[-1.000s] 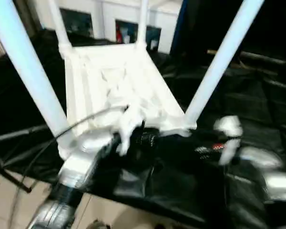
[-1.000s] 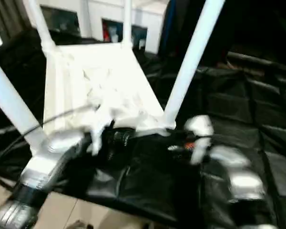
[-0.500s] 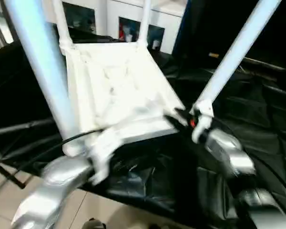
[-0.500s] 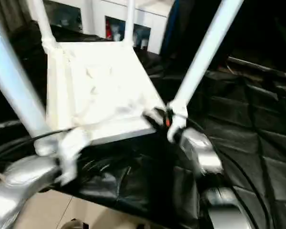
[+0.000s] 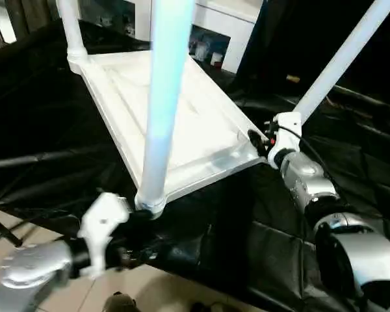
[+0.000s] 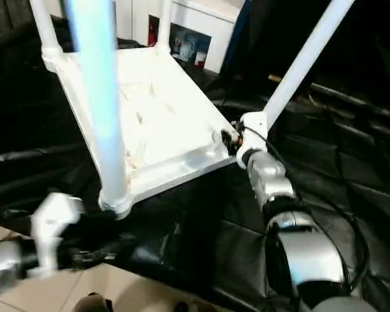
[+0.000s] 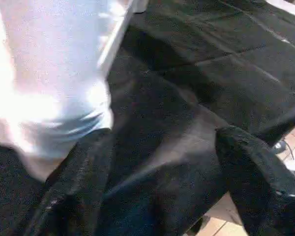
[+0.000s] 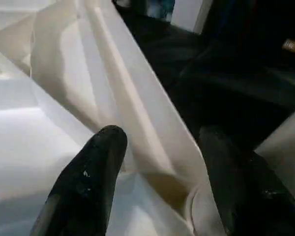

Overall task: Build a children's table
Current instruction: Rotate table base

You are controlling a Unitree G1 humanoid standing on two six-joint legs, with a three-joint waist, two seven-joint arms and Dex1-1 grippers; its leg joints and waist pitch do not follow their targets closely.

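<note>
The children's table (image 5: pixel 195 123) lies upside down on black cloth, ribbed underside up, with its white legs standing in the corner sockets. The nearest leg (image 5: pixel 162 97) rises in front of me, and another leg (image 5: pixel 338 58) slants up at the right. My right gripper (image 5: pixel 257 140) is at the near right corner; in the right wrist view its fingers (image 8: pixel 96 162) straddle the top's rim (image 8: pixel 152 142) and close on it. My left gripper (image 5: pixel 138 224) sits just under the near left socket (image 5: pixel 149 203), open (image 7: pixel 157 196), with black cloth between its fingers.
Black cloth (image 5: pixel 260 234) covers the work surface, whose near edge drops to a tiled floor (image 5: pixel 149 292). A white glass-door cabinet (image 5: pixel 211 39) stands behind. A dark rod (image 5: pixel 19 161) crosses at the left.
The table has turned. My right gripper came in to the table's near right corner and stays on the rim. My left arm pulled back from the underside to below the near left socket.
</note>
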